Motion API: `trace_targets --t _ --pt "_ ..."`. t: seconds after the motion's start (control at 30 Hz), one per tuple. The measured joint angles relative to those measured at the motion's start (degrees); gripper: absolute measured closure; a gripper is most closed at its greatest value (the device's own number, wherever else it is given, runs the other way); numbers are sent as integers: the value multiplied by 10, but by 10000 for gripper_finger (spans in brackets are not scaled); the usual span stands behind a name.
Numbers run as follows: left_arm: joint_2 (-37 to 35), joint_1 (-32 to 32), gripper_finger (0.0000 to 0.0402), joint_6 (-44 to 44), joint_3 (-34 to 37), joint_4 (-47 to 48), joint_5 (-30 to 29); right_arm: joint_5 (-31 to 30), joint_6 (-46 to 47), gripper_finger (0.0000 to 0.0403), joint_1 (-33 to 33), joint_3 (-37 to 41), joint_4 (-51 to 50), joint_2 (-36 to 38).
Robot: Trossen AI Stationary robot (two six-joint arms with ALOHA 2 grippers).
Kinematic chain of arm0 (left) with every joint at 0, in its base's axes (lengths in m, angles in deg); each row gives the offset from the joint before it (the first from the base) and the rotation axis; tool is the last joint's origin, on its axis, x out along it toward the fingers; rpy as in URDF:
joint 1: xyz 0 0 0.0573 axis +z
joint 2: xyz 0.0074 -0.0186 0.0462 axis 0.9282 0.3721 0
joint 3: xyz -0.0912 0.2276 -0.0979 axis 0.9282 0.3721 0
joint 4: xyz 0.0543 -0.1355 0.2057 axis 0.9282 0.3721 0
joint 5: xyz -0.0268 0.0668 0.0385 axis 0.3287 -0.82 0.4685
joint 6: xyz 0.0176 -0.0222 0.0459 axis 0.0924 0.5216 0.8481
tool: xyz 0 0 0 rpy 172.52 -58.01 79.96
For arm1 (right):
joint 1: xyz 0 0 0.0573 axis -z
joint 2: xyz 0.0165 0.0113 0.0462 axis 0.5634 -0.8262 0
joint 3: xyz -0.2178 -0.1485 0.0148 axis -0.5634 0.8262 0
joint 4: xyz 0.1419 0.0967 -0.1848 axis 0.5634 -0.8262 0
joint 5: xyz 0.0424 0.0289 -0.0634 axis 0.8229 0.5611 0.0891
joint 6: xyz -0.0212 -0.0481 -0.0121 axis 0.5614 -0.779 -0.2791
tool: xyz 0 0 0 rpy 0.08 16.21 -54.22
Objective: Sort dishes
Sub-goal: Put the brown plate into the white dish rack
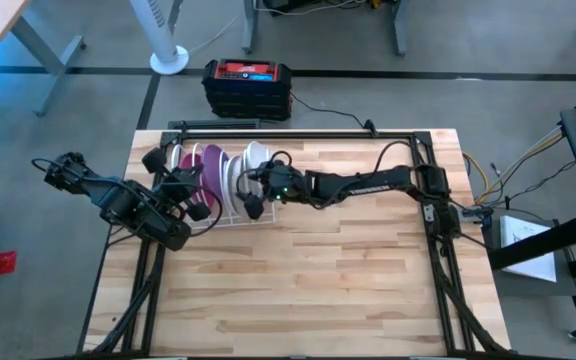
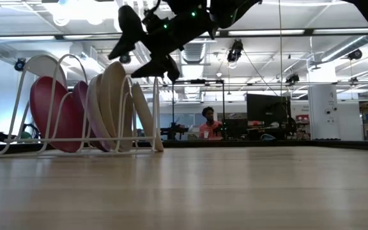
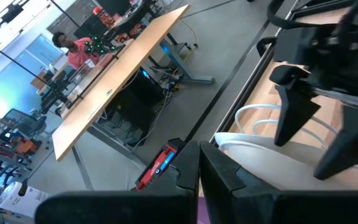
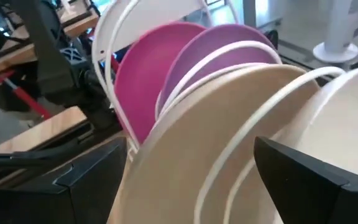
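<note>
**Spotter:** Edges and clearance?

**Me:** Wire rack (image 1: 211,188) sits at roughly 10 o'clock on the tabletop (image 1: 308,290), close to the far edge. From 3 round to 8 o'clock I see bare wood, plenty of room. Black case (image 1: 247,88) on the floor just beyond the far edge.

**Spotter:** Dishes against the fingers?

**Me:** All dishes stand on edge in the rack: magenta plate (image 2: 51,114), purple plate (image 4: 222,46), then cream plates (image 2: 112,102) at the 3 o'clock end. Right gripper (image 1: 251,196) hangs over that end, fingers released, straddling a cream plate (image 4: 197,143) rim without touching that I can confirm. Left gripper (image 1: 194,196) is at the rack's 9 o'clock side, over the purple dishes; whether its fingers are spread or clenched I cannot tell.

**Spotter:** Surface, room?

**Me:** Light wood planks. Low view shows a person (image 2: 207,123) seated at monitors well behind.
</note>
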Motion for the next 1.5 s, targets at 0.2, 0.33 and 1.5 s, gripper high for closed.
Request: trace_targets --t 0.2,0.33,1.5 --pt "0 0 401 0 0 0 0 27 17 59 7 0 -15 2" --pt "0 0 401 0 0 0 0 35 17 59 6 0 -23 20" --pt "0 0 401 -43 73 -8 75 -36 -136 59 -82 41 34 -94"
